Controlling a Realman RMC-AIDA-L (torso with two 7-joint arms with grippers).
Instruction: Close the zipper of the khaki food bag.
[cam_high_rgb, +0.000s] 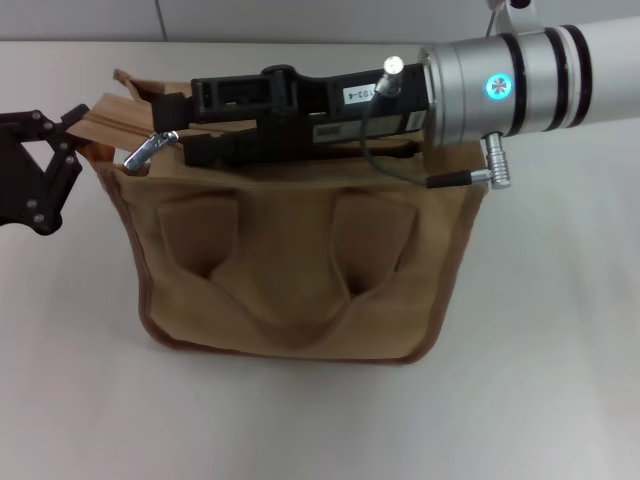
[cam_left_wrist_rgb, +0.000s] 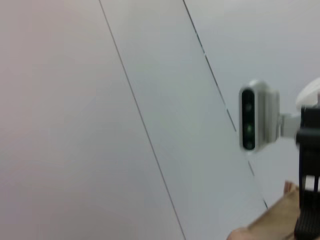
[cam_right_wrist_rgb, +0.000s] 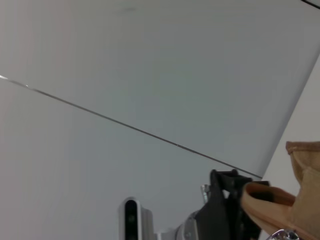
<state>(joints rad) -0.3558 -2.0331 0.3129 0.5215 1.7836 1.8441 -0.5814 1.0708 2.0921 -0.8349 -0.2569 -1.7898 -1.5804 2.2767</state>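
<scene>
The khaki food bag (cam_high_rgb: 300, 270) stands upright on the table (cam_high_rgb: 560, 380) before me, its zipper (cam_high_rgb: 110, 120) running along the top, the silver pull tab (cam_high_rgb: 150, 150) at my left end. My right gripper (cam_high_rgb: 185, 125) reaches across the top and is open near that tab, while my left gripper (cam_high_rgb: 70, 130) is closed on the bag's left end. The canvas looks soft and slack, so I judge it will buckle unless that end stays braced and I pull by the stiff tab.

Right arm (cam_high_rgb: 500, 80) lies along khaki food bag (cam_high_rgb: 290, 270) top, hiding most of the zipper (cam_high_rgb: 110, 115). Left gripper (cam_high_rgb: 75, 125) cut by head view's edge. Right gripper (cam_high_rgb: 185, 130) fingers open.
</scene>
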